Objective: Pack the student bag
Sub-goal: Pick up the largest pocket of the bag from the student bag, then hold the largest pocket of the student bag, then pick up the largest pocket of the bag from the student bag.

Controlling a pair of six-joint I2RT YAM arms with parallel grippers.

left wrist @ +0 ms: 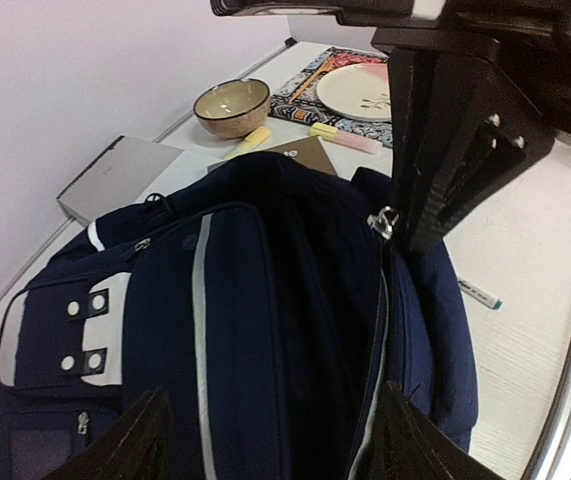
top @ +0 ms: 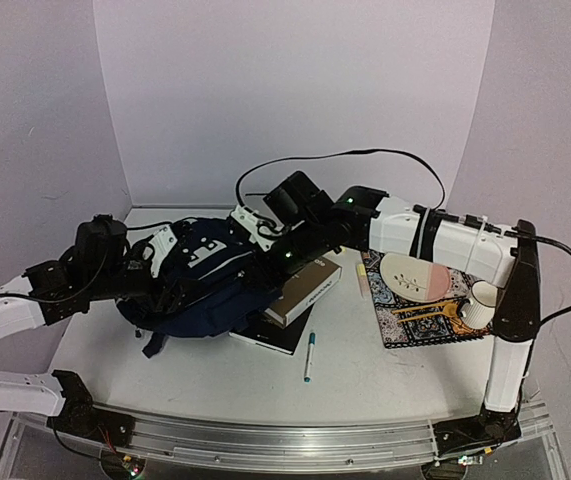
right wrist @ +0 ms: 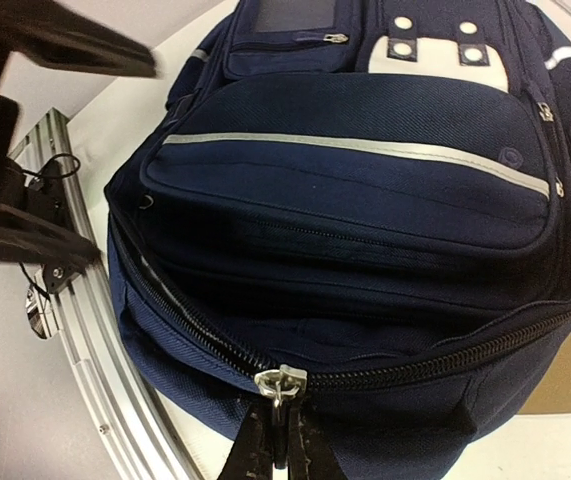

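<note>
One zipper pull (right wrist: 280, 381) | pinched by right gripper (right wrist: 283, 412) | student bag (right wrist: 365, 200) interior hidden

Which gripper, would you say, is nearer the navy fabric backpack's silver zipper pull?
Right: the right gripper pinches the zipper pull; the left gripper stands open, apart, farther along the backpack.

One bag (top: 208, 298), two books (top: 305, 288), three pens (top: 309, 356), one plate (top: 411, 277)

Soft even light; wrist views bulge at edges; student bag (right wrist: 345, 190) shadowed inside.
</note>
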